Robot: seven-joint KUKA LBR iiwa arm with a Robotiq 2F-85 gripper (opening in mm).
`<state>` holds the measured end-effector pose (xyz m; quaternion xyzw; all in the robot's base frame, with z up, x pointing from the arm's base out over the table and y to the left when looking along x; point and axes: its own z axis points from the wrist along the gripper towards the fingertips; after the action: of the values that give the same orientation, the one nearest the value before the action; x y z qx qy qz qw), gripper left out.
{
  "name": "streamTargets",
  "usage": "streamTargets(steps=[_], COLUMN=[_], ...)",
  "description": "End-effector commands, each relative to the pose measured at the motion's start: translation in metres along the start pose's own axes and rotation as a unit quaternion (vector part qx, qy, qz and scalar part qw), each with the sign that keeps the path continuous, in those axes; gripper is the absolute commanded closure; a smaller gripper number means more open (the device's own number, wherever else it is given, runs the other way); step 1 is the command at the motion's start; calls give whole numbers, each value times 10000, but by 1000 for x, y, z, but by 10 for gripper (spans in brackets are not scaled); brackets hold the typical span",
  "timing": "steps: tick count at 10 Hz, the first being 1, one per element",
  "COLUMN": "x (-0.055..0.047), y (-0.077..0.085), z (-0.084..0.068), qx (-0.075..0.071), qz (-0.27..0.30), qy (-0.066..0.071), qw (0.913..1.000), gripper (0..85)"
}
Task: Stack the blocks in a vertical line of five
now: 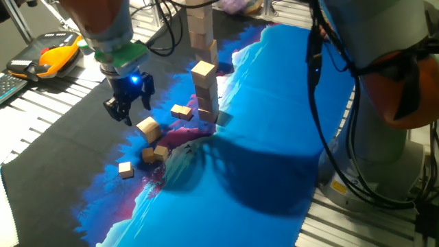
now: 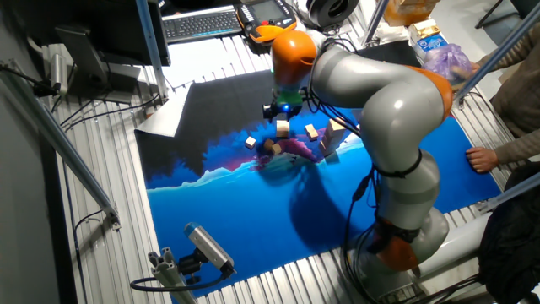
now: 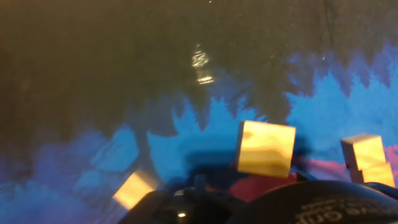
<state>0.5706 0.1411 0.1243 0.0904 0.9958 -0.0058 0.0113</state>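
In one fixed view, a stack of blocks [image 1: 204,92] is being kept upright on the tabletop [image 1: 274,137], loose blocks [image 1: 148,127] lying left of the stack. The pincer [image 1: 129,101], left of the stack, is being held parted and empty above them.

In the other fixed view, the pincer [image 2: 281,110] is being shown plainly.

In the hand view, a block [image 3: 266,148] is being framed ahead, presumably for picking.

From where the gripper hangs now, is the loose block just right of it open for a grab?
Probably yes. The gripper hovers above the mat with nothing held, and the nearest loose block lies apart from the other blocks, with bare mat around it. The stack stands off to the side.
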Motion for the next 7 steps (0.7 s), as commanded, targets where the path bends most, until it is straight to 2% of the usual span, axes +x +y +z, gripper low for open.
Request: streamTargets(steps=[1, 2, 4, 7], x=[-2, -5, -10, -12], y=[-2, -3, -9, -15], z=[6, 14, 32, 45], qx=[-8, 3, -29, 6], qz=[73, 150, 165, 224], qy=[-9, -27, -145, -239], qw=[10000, 9999, 9998, 9995], gripper=[170, 170, 170, 170])
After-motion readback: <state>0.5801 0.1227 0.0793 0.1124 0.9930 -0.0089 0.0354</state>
